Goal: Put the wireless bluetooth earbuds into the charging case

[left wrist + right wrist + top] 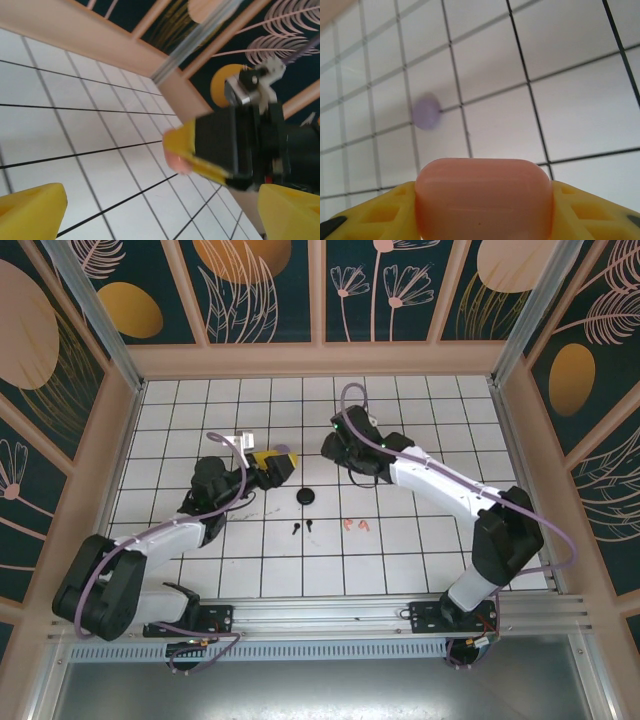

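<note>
Our right gripper (483,212) is clenched on the salmon-pink charging case (483,192), with a yellow finger (375,220) pressed on each short end. So the case's long axis runs straight across from finger to finger, sitting level in the wrist view, with a rounded long side toward the camera. It's up off the white grid table (560,75), not resting on it.

In the left wrist view the same case (177,161) peeks out pink under the right gripper's yellow finger. Our left gripper (160,215) is near it and wide open, fingers spread well apart over the tiles.

Further out, toward the arm bases, the earbuds lie on the table: the black pair (302,528), and the salmon-pink pair (354,527) near it on the right. They're small, but the black pair's stems point toward the arm bases. A dark round thing (306,497) sits just beyond the black pair. There's also a blurry lilac blob (426,112) on a grid line, possibly a lilac charging case.
</note>
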Controlling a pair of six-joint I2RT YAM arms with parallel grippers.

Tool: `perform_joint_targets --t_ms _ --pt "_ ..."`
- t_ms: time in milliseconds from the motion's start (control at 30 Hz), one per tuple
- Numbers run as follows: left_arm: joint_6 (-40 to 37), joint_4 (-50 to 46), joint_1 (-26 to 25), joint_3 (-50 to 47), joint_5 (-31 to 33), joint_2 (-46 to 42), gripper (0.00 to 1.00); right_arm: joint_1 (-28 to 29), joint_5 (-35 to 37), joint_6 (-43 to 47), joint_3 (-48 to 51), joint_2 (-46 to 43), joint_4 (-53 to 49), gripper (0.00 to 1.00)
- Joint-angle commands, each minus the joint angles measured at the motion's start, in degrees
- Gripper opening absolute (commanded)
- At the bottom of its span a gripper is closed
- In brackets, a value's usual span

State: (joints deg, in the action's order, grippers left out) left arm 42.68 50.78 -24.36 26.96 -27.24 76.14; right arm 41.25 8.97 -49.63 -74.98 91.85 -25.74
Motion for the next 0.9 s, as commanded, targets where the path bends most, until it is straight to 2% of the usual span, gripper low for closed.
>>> perform_joint_targets --t_ms 0,167,467,867 --pt "5.13 15.56 -0.58 -1.91 -1.43 3.49 0.97 -1.63 -0.98 -5.28 -2.69 -2.02 2.48 0.43" --pt "8.12 23.71 -2.78 -1.25 0.44 7.97 0.93 -3.19 -3.55 -11.05 -1.75 -3.33 7.41 0.43" --pt "9.69 27.91 -6.25 2.98 2.47 14.64 0.77 -3.20 -9.37 -17.53 -0.01 -3.14 15.05 0.43" --pt "11.38 31.49 -7.63 8.56 3.12 21.04 0.65 -1.71 -11.08 -19.43 2.45 -4.90 17.80 0.43"
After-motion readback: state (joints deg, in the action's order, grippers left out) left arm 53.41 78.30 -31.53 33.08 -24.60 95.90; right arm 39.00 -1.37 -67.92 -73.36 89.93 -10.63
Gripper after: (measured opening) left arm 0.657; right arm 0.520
